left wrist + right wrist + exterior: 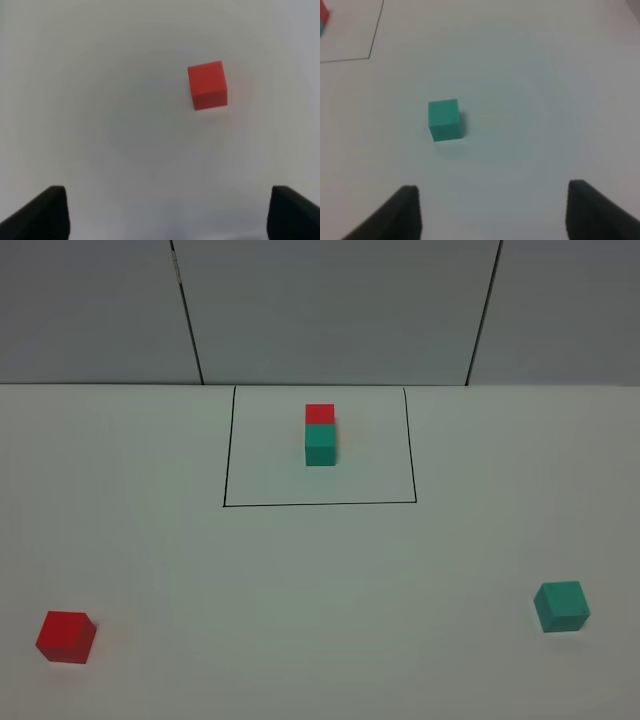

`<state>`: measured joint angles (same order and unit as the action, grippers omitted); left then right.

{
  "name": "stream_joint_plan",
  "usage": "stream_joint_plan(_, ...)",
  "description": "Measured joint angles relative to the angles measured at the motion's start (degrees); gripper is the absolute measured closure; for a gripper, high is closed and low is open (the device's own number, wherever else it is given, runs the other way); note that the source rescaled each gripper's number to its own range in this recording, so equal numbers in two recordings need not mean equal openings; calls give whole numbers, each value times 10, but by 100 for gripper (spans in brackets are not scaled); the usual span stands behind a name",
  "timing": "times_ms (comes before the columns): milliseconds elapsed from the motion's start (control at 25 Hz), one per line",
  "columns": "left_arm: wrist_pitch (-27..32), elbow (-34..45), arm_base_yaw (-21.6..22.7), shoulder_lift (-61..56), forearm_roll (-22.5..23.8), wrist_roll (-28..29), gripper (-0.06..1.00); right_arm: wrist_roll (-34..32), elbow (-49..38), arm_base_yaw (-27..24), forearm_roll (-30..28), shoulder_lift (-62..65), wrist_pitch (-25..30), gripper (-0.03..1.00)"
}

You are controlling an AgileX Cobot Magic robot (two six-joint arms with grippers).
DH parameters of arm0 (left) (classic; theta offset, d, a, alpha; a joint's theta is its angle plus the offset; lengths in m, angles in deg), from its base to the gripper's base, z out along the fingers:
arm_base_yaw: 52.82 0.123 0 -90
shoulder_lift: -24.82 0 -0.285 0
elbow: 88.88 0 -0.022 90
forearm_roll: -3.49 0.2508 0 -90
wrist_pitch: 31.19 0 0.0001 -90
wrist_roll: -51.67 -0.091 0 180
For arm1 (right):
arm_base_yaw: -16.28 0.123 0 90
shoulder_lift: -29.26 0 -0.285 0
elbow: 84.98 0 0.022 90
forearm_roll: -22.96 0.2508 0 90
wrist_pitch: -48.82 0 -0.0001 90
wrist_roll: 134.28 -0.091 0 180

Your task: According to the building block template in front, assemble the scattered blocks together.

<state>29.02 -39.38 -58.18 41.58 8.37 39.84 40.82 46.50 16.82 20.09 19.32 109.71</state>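
No writing, label, brand, number or sign can be read in any of the views. The loose red cube [66, 636] and the loose green cube [561, 605] show plain faces. The only drawn mark is a thin black rectangle [320, 504] on the desk [320, 590] (a bare outline with no letters or figures along it).
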Motion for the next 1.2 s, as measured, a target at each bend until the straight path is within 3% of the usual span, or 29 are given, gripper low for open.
stream_joint_plan(280, 1, -109, -36, 180, 15, -90, -5, 0, 0, 0, 0, 0, 0, 37)
stream_joint_plan(600, 53, -222, -140, 375, 106, -123, -5, 0, 0, 0, 0, 0, 0, 37)
stream_joint_plan(1000, 57, -234, -279, 542, 123, -224, -5, 0, 0, 0, 0, 0, 0, 37)
stream_joint_plan(1200, 58, -234, -309, 586, 123, -258, -5, 0, 0, 0, 0, 0, 0, 37)
